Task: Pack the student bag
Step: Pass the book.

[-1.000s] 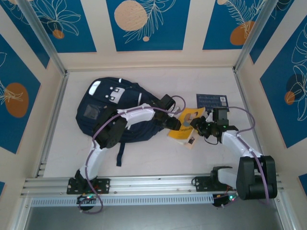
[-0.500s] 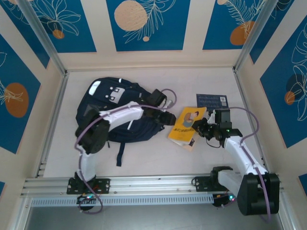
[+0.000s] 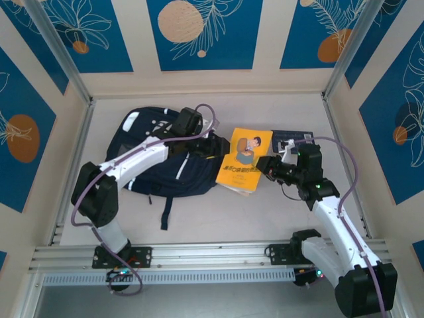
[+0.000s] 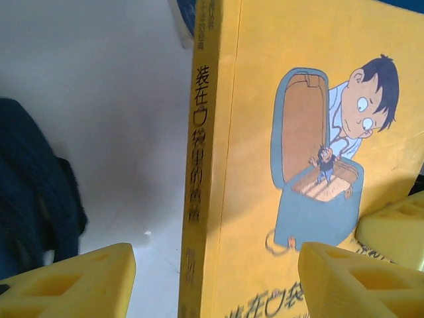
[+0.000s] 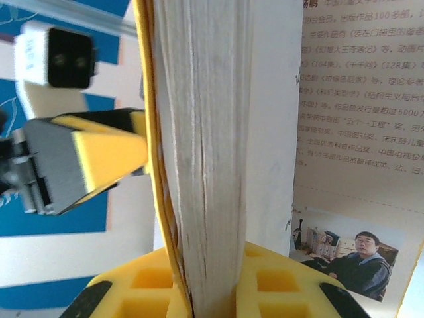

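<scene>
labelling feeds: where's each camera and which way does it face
top external: above, behind the bases, looking down at left gripper, right gripper, student bag, yellow book
left wrist: on the left arm, facing the book's cover past its open fingers
right wrist: right arm, facing book's page edge clamped in its fingers
shared: the book

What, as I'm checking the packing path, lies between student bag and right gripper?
A yellow book, its edge clamped in the right gripper, beside the student bag; the top external view shows it.
</scene>
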### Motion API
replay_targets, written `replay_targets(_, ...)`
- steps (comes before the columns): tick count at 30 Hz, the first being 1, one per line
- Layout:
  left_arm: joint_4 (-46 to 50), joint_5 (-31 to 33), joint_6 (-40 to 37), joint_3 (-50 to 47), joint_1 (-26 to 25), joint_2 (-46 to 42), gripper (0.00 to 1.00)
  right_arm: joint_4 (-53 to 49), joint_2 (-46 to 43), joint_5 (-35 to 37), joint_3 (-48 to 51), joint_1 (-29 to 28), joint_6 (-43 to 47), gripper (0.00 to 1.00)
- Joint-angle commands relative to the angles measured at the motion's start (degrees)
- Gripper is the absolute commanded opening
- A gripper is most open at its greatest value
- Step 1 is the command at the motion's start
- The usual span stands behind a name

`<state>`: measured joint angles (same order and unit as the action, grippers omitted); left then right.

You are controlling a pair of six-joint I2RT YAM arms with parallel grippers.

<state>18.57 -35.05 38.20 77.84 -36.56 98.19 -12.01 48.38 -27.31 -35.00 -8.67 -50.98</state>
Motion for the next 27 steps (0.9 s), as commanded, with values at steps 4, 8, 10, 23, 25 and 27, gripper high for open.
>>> replay_targets(4, -14.87, -14.02, 10.82, -4.89, 0.8, -1.29, 0.62, 12.35, -0.58, -7.42, 0.15, -0.76, -5.15, 0.05)
replay_targets(8, -20.11, -16.27, 14.11, -7.15, 0.85, -1.82, 0.49, 13.28, 0.11, -7.24, 0.57, -0.8, -5.63, 0.05)
replay_targets(10, -21.97, -16.82, 15.02, -8.0, 0.83, -2.07, 0.37, 12.9, 0.5, -6.98, 0.41, -0.78, -5.2, 0.05)
replay_targets(23, -23.73, -16.31, 16.25, -7.23, 1.71, -5.07, 0.0, -2.28, 1.03, 3.58, -2.72, -0.3, 2.32, 0.61)
replay_targets(25, -24.72, -15.78, 16.83, -7.44, 1.67, -6.28, 0.0, -3.71, 1.09, 5.1, -2.25, 0.14, 1.47, 0.85)
replay_targets(27, -26.57, -15.51, 18.04, -8.06, 1.69, -7.26, 0.0, -1.33, 1.4, 3.12, -0.64, 0.79, -0.55, 0.96)
